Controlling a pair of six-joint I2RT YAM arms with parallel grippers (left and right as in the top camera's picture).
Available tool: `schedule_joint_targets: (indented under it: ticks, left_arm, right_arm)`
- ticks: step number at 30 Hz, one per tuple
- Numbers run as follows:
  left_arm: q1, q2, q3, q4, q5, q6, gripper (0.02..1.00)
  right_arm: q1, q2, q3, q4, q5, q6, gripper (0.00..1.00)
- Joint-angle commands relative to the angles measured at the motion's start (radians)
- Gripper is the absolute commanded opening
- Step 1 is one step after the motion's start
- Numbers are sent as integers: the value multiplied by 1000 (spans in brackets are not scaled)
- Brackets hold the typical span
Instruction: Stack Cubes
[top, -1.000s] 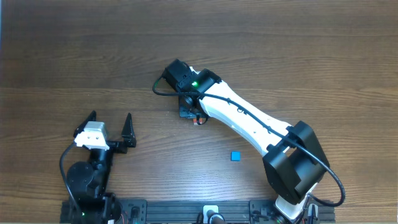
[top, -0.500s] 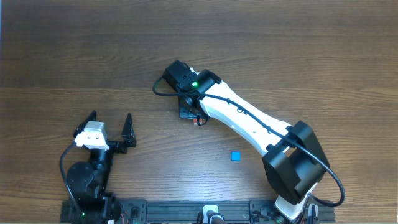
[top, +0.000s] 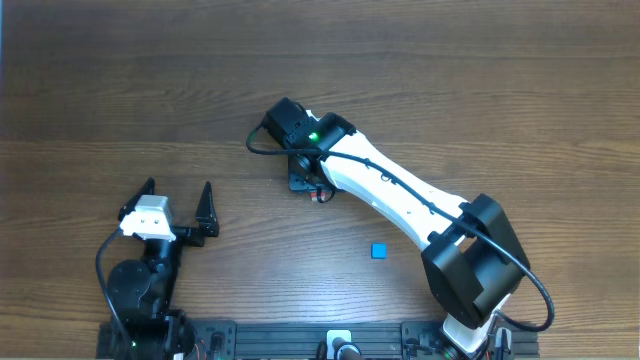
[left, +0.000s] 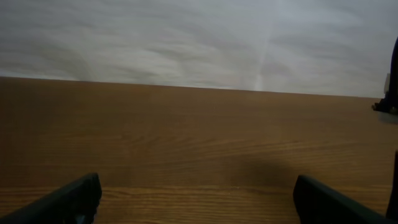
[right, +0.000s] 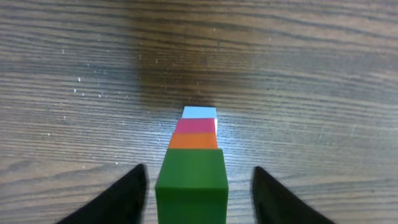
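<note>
Four cubes (right: 193, 155) stacked under the right end effector (right: 199, 171) — blue cube (top: 378, 250) apart

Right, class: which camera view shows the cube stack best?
The right wrist view: the stack stands between the right gripper's open fingers, green over orange, pink, pale blue. In the top view the arm hides most of it; the left wrist view gives nothing clear.

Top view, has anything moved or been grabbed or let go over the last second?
The right gripper has opened and let go of the green cube. The right gripper stays at the cube stack with its fingers now open on either side of the green top cube. The blue cube lies in the same spot, and the left gripper remains parked and open.
</note>
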Motion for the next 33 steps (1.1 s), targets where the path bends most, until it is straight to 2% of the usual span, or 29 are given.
schedule_joint_targets:
  ticks: [1, 2, 8, 12, 18, 21, 25, 29, 33]
  left_arm:
    - [-3, -8, -5, -3, -1, 14, 1000]
    - [-3, -8, -5, -3, -1, 14, 998]
    - [-3, -8, -5, -3, -1, 14, 1000]
    - [-3, -8, -5, -3, -1, 14, 1000]
    - [-3, -8, -5, -3, -1, 14, 1000]
    - [-3, -8, -5, -3, -1, 14, 1000]
    - [-3, -8, -5, -3, -1, 14, 1000]
    - [-3, -8, -5, -3, -1, 14, 998]
    - [-3, -8, -5, -3, -1, 14, 1000]
  right_arm:
    - [5, 14, -12, 10, -1, 3, 884]
    - [4, 13, -11, 11, -1, 3, 991]
    - [-12, -25, -8, 11, 1, -2, 991]
    - [-42, -122, -8, -17, 5, -53, 993]
    - [-108, -345, -10, -145, 99, -90, 991]
    - [-132, -430, -37, -187, 107, -116, 991]
    - [-155, -536, -210, -159, 85, -121, 991]
    - [-157, -611, -447, -23, -4, -99, 993]
    - [-139, -615, -619, 81, -16, -45, 993]
